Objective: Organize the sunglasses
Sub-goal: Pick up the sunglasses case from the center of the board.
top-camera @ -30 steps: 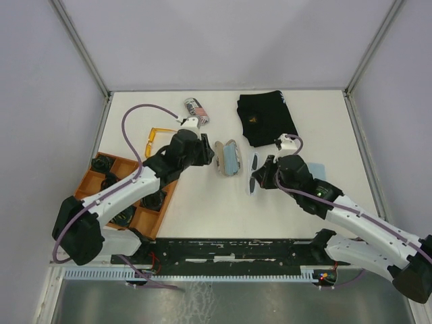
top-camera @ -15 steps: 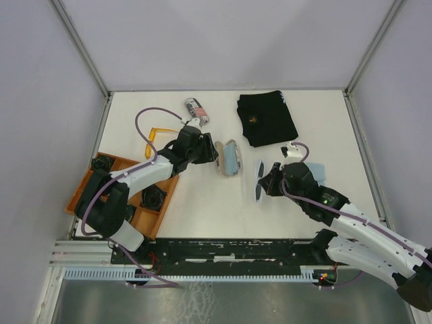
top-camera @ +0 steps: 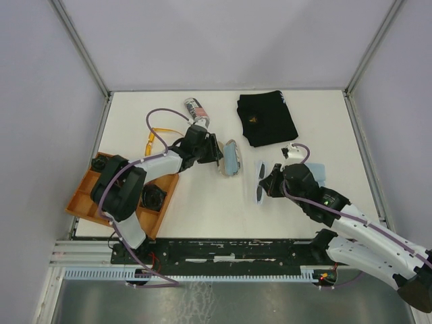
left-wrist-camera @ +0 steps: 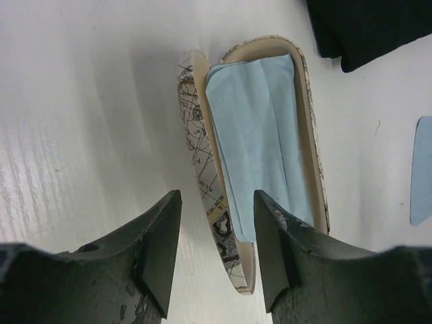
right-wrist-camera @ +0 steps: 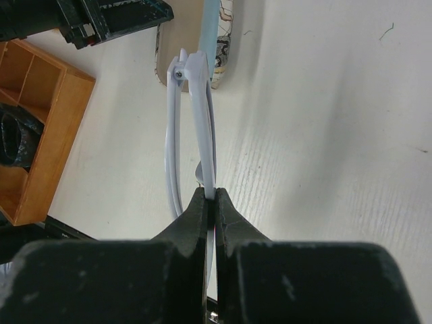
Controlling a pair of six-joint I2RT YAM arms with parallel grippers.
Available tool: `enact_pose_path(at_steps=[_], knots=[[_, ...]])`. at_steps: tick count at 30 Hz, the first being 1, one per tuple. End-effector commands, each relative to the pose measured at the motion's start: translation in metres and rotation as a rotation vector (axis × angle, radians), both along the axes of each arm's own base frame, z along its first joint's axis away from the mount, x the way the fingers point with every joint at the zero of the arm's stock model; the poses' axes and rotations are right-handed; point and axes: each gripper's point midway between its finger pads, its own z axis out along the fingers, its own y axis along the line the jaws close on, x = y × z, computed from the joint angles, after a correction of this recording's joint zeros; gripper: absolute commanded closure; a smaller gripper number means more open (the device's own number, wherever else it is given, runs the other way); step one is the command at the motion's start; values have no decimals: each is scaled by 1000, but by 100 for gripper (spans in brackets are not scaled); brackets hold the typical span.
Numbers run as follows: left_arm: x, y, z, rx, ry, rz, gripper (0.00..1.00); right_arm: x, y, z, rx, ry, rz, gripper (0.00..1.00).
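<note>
tray (top-camera: 84, 199) of orange wood lies nearest, at the lower left of the top view. several of its compartments hold dark bundles i cannot identify. right of centre, the right gripper (top-camera: 266, 181) is clamped hard on the white sunglasses (top-camera: 258, 182). its wrist view shows the jaws pressed together on the bridge of the frame, so the pair stands edge-on with its hinge end pointing away from the claw. gripping the bridge rather than the lenses probably keeps the dark lenses clean. the pair looks lifted off the table (top-camera: 202, 202), though i cannot be sure. a loose blue cloth (top-camera: 317, 169) lies partly under that arm.

further up, at the middle of the frame, the open case (top-camera: 229, 158) lies with a second light blue cloth spread inside it. the left gripper (top-camera: 213, 150) sits just left of it, jaws apart and holding nothing. in its wrist view the near tip of the case shows in the gap between the fingers (left-wrist-camera: 158, 250). my guess is that it is there to steady the case or keep its lid back while the white pair comes over.

the amber sunglasses (top-camera: 158, 135) lie on the table in the upper left, just beyond the tray, not yet put away. farthest off are a closed case (top-camera: 196, 109) and a black cloth (top-camera: 266, 118) near the back edge.
</note>
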Motion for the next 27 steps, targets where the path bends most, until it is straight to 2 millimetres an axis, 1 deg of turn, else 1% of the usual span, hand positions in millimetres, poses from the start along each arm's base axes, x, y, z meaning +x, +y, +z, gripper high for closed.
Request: enact_pose_path(at_steps=[1, 5, 10, 14, 22, 27], knots=[[23, -13, 18, -81, -44, 20, 46, 5, 0, 10, 26, -36, -19, 100], [25, -21, 10, -108, -28, -3, 50, 5, -1, 10, 25, -38, -21, 100], [27, -25, 4, -120, -15, -9, 54, 5, -2, 12, 22, -43, -23, 100], [27, -26, 5, -123, -18, -17, 63, 5, -2, 13, 16, -45, -20, 100], [19, -21, 8, -114, -28, -32, 73, 5, -3, 13, 12, -44, -21, 100], [9, -11, 15, -98, -43, -34, 75, 4, -4, 14, 15, -45, -23, 100]])
